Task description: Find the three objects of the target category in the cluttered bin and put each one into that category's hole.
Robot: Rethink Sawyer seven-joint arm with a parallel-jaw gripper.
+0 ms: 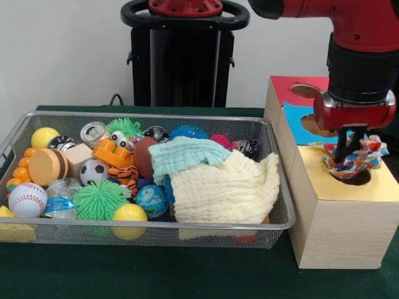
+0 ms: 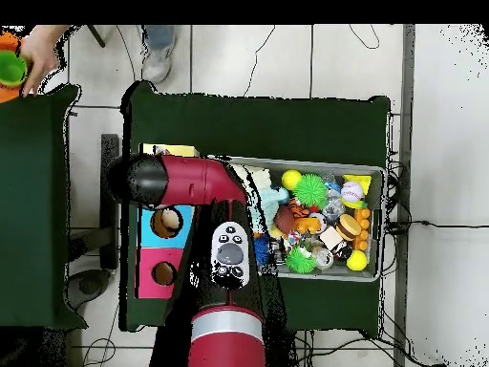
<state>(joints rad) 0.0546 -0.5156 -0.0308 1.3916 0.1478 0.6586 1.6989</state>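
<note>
Wooden box (image 1: 340,212) stood at the frame's lower right on the green worktop (image 1: 149,274), beside the wire bin (image 1: 149,232) (cloths heaped inside). Above its gold-topped hole (image 1: 357,178), the pincer (image 1: 344,154) gripped a multicoloured rag (image 1: 361,157).

Rag hangs over the yellow hole (image 1: 357,177).

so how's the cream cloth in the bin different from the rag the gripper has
The cream cloth is plain and lies heaped in the wire bin; the multicoloured rag hangs from the gripper over the yellow-topped hole. The cloth is far larger than the rag. Both are soft fabric.
</note>
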